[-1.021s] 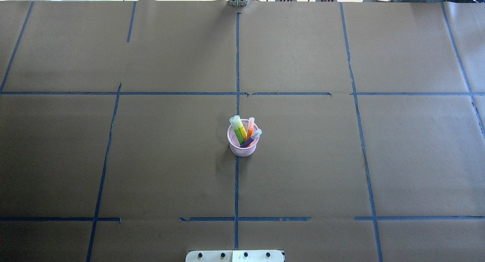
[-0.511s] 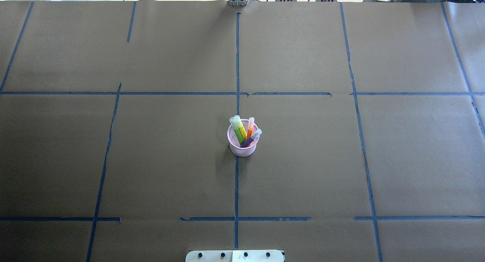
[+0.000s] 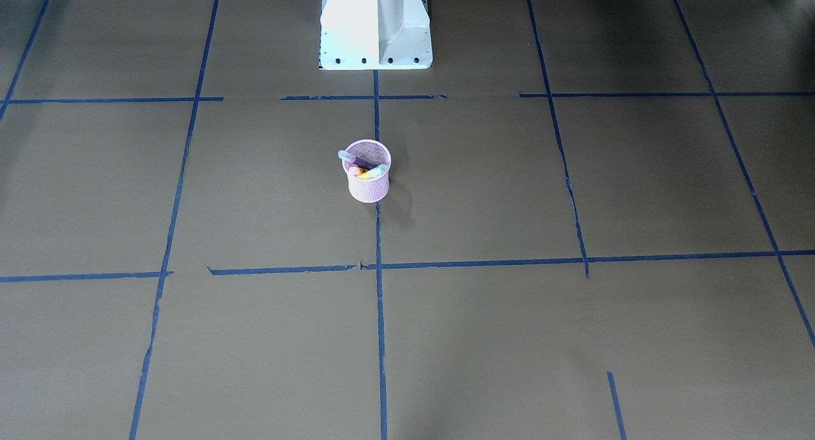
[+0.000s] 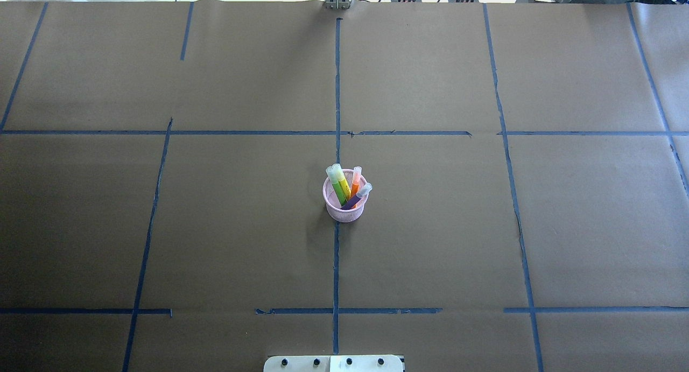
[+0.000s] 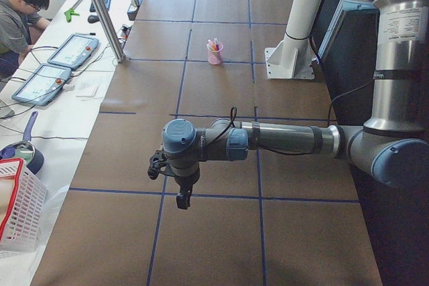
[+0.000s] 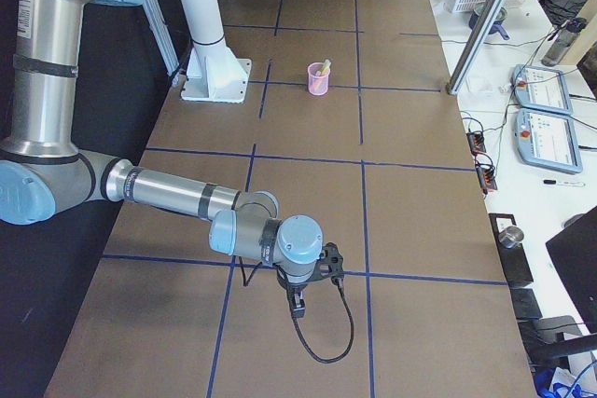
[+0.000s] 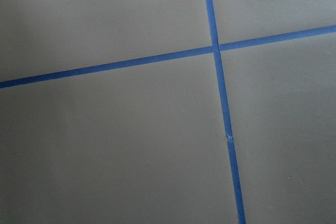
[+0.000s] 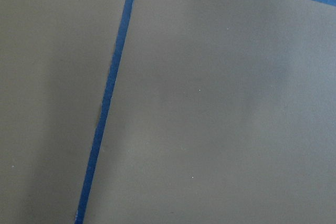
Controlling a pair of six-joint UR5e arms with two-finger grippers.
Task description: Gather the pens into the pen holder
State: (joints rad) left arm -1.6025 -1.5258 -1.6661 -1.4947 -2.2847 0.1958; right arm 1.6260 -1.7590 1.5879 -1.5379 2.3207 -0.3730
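Well, starting at the left claw (image 5: 181,202): hanging well above the brown paper-covered tabletop (image 5: 214,246), close to a crossing of dark blue tape lines (image 5: 120,191), holding nothing visible. Too small and side-on to tell if apart or together. Same story for the right claw (image 6: 298,312) at the other end: well above bare paper, pointing down, and again cannot tell if apart or together. Only paper and tape in both wrist views, no fingers showing.

Moving outward to the middle of the tabletop: small round pink wire-mesh pen holder (image 4: 345,209), standing upright on the long middle tape line, well apart from both claws. Inside it, all four sticks: slim green pen (image 4: 338,189) and slim yellow pen (image 4: 345,186) side by side, leaning toward the far left of the rim; slim orange pen (image 4: 355,186) leaning toward the far side; slim purple pen (image 4: 354,199) tilted toward the right of the rim. Pale see-through caps up top, poking out over the rolled rim.

Compared with a second ago: no move at all. Same spot for the pen holder, same lean on every pen. Probably means job done: no pen seen outside the pen holder, so likely nothing left to fetch, with both claws parked far away.
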